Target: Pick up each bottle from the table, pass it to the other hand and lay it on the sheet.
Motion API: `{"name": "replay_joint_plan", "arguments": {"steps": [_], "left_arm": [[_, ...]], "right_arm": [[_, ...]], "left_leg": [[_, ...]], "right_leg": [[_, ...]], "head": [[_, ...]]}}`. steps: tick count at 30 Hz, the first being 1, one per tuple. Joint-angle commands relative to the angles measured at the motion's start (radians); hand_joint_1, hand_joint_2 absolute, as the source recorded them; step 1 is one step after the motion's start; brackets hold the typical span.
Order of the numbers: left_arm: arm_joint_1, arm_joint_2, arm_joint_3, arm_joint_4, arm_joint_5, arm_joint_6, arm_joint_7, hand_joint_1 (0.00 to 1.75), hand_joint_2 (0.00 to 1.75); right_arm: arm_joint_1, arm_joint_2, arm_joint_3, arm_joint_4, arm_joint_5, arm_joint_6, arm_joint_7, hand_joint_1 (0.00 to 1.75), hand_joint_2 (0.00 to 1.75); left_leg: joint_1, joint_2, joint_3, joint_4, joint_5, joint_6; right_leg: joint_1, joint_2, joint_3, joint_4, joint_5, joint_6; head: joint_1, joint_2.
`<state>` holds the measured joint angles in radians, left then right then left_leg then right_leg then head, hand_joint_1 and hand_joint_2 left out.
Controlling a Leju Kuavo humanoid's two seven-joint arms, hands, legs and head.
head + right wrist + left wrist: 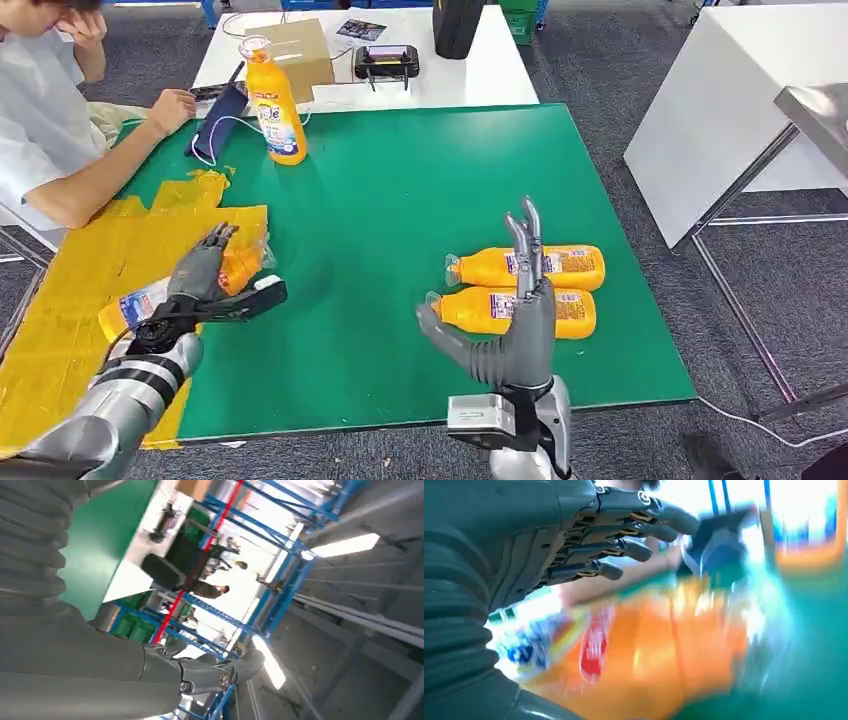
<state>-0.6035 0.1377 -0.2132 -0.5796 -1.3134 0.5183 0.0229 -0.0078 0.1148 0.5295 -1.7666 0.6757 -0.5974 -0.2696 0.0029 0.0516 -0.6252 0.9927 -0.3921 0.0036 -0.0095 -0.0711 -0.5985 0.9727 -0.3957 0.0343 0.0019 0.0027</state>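
A large table with a flat green top (400, 200) takes up the middle of the frame. Over its left side lies a crinkled yellow plastic sheet (60, 320), and on that sheet an orange bottle (190, 285) rests on its side. At the lower right of the green top two more orange bottles with blue-and-white labels (525, 288) lie side by side — touching. One orange bottle (275, 100) stands upright at the upper left, beside a dark blue pouch (222, 118).
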Motion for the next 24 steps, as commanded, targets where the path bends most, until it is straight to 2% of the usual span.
{"name": "replay_joint_plan", "arguments": {"steps": [1, 2, 4, 6, 7, 10, 12, 13, 15, 16, 19, 22, 24], "left_arm": [[0.3, -0.249, 0.348, -0.689, 0.174, 0.18, -0.273, 0.0, 1.75], [0.333, -0.256, 0.319, -0.759, 0.246, 0.18, -0.295, 0.0, 1.75], [0.373, -0.224, 0.23, -0.843, 0.323, 0.18, -0.267, 0.0, 1.75], [0.404, -0.203, 0.165, -0.924, 0.357, 0.16, -0.239, 0.0, 1.75], [0.418, -0.192, 0.135, -0.959, 0.392, 0.126, -0.231, 0.0, 1.75], [0.422, -0.19, 0.125, -0.97, 0.394, 0.126, -0.228, 0.0, 1.75], [0.425, -0.181, 0.106, -0.974, 0.443, 0.1, -0.252, 0.0, 1.75], [0.432, -0.179, 0.088, -0.991, 0.487, 0.066, -0.268, 0.0, 1.75], [0.446, -0.18, 0.069, -1.017, 0.548, 0.009, -0.264, 0.0, 1.75], [0.449, -0.18, 0.068, -1.022, 0.55, 0.01, -0.263, 0.0, 1.75], [0.458, -0.169, 0.044, -1.037, 0.739, -0.13, -0.288, 0.0, 1.75], [0.454, -0.165, 0.026, -1.023, 0.784, -0.165, -0.307, 0.0, 1.75], [0.447, -0.165, 0.012, -1.01, 0.791, -0.167, -0.316, 0.0, 1.75]], "right_arm": [[-0.072, -0.073, -0.066, 0.164, 0.314, 0.009, 0.173, 0.0, 1.75], [-0.095, -0.1, -0.081, 0.178, 0.379, 0.054, 0.229, 0.0, 1.75], [-0.132, -0.133, -0.128, 0.207, 0.454, 0.097, 0.295, 0.0, 1.75], [-0.184, -0.177, -0.19, 0.265, 0.516, 0.185, 0.357, 0.0, 1.75], [-0.218, -0.211, -0.218, 0.315, 0.528, 0.267, 0.378, 0.0, 1.75], [-0.234, -0.221, -0.244, 0.347, 0.511, 0.273, 0.352, 0.0, 1.75], [-0.253, -0.246, -0.244, 0.383, 0.531, 0.334, 0.368, 0.0, 1.75], [-0.279, -0.282, -0.24, 0.429, 0.534, 0.375, 0.359, 0.0, 1.75], [-0.32, -0.322, -0.26, 0.514, 0.542, 0.418, 0.356, 0.0, 1.75], [-0.326, -0.327, -0.262, 0.525, 0.541, 0.42, 0.349, 0.0, 1.75], [-0.386, -0.359, -0.291, 0.656, 0.542, 0.455, 0.353, 0.0, 1.75], [-0.448, -0.372, -0.304, 0.786, 0.51, 0.483, 0.308, 0.0, 1.75], [-0.474, -0.371, -0.303, 0.86, 0.495, 0.477, 0.28, 0.0, 1.75]], "left_leg": [[0.001, -0.006, 0.005, -0.001, -0.003, 0.001], [0.0, -0.006, 0.004, 0.0, -0.002, 0.001], [0.0, -0.004, 0.003, 0.001, -0.003, 0.001], [0.0, -0.003, 0.004, 0.001, -0.004, 0.002], [0.0, -0.002, 0.002, 0.0, -0.003, 0.002], [0.0, -0.003, 0.002, 0.001, -0.003, 0.002], [-0.001, -0.005, 0.0, 0.0, -0.001, 0.003], [-0.001, -0.008, 0.002, 0.001, -0.002, 0.003], [-0.001, -0.005, 0.001, 0.0, -0.001, 0.004], [-0.001, -0.005, 0.002, 0.001, -0.002, 0.004], [-0.001, -0.006, 0.001, 0.0, -0.001, 0.004], [-0.001, -0.006, 0.004, 0.001, -0.003, 0.004], [-0.002, -0.005, 0.001, 0.0, -0.001, 0.004]], "right_leg": [[-0.001, 0.004, 0.006, -0.002, -0.002, 0.0], [-0.001, 0.003, 0.005, -0.002, -0.002, 0.001], [-0.001, 0.004, 0.005, -0.002, -0.002, 0.001], [-0.002, 0.007, 0.005, -0.002, -0.003, 0.003], [-0.001, 0.006, 0.003, -0.003, -0.001, 0.003], [-0.002, 0.006, 0.004, -0.002, -0.001, 0.003], [-0.002, 0.002, 0.002, -0.002, 0.0, 0.004], [-0.002, 0.003, 0.004, -0.001, -0.002, 0.004], [-0.001, 0.001, 0.004, -0.002, 0.0, 0.004], [-0.001, 0.003, 0.005, -0.002, -0.001, 0.004], [-0.002, 0.001, 0.004, -0.002, 0.0, 0.005], [-0.002, 0.004, 0.007, -0.002, -0.001, 0.004], [-0.002, 0.001, 0.004, -0.002, 0.0, 0.005]], "head": [[0.0, 0.0], [0.0, 0.0], [0.0, 0.0], [0.001, 0.0], [0.0, 0.0], [0.0, 0.0], [0.0, 0.0], [0.0, 0.0], [0.0, 0.0], [0.0, 0.0], [0.0, 0.0], [0.0, 0.0], [0.0, 0.0]]}}
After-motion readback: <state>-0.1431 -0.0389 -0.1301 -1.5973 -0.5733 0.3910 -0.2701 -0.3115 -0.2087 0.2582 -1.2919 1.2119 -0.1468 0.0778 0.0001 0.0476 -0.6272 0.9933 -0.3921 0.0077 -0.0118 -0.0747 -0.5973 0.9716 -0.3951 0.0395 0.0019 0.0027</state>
